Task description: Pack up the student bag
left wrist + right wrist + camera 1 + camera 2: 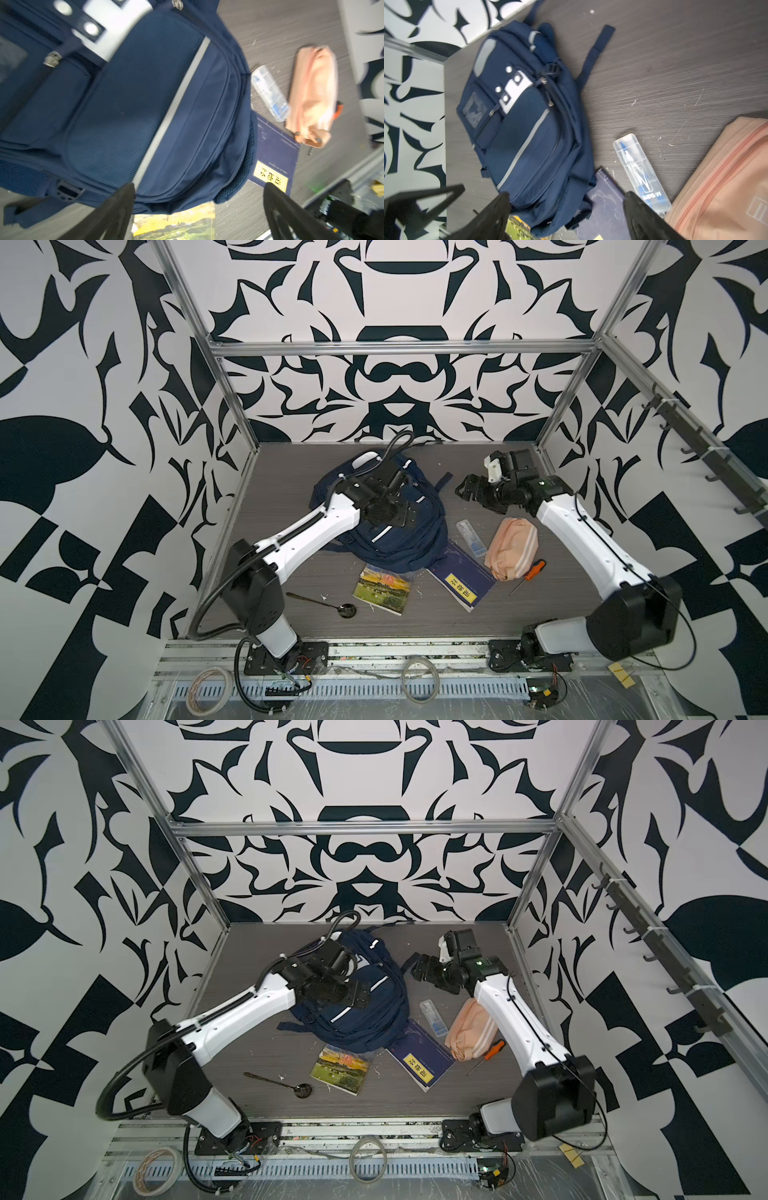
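student bag (pixel 405 549) mid-table, picture book (pixel 384 589) and notebook (pixel 465 583) partly under its near edge, spoon (pixel 320 600) to their left, case (pixel 471 539) then pouch (pixel 513 547) to its right, screwdriver (pixel 530 574) beside pouch

Both top views sit high up front, looking down over the whole table (pixel 282 485). Left wrist cam looks past the left gripper (pixel 198 186), right up close on the student bag (pixel 124 104). Right wrist cam, past the right gripper (pixel 566 194), sits further off, catching the same bag and the pink pouch (pixel 726 176).
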You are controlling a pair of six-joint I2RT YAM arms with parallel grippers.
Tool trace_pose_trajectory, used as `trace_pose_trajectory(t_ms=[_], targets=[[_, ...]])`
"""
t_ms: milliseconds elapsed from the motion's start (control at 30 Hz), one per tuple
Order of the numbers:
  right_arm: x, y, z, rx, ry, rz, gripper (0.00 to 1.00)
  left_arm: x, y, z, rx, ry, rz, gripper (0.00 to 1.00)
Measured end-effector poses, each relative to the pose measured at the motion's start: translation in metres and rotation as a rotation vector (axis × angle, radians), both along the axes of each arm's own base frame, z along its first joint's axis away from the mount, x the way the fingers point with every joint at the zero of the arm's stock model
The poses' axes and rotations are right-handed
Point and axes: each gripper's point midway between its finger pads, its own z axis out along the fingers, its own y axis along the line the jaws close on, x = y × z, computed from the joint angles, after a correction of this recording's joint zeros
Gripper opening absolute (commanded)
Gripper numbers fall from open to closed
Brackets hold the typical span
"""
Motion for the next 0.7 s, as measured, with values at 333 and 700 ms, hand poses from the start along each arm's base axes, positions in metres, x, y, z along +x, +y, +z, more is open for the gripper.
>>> trace_pose_trajectory(t_ms=[333, 700], targets=[[0.009, 0.009, -0.048, 0.098, 0.095, 0.041, 0.85, 0.011, -0.045, -0.065, 0.250, 0.063, 0.021, 0.78], [0.006, -0.005, -0.020, 0.100, 0.016, 0.038, 0.83, 0.022, -0.013, -0.101, 0.466, -0.008, -0.034, 0.39]])
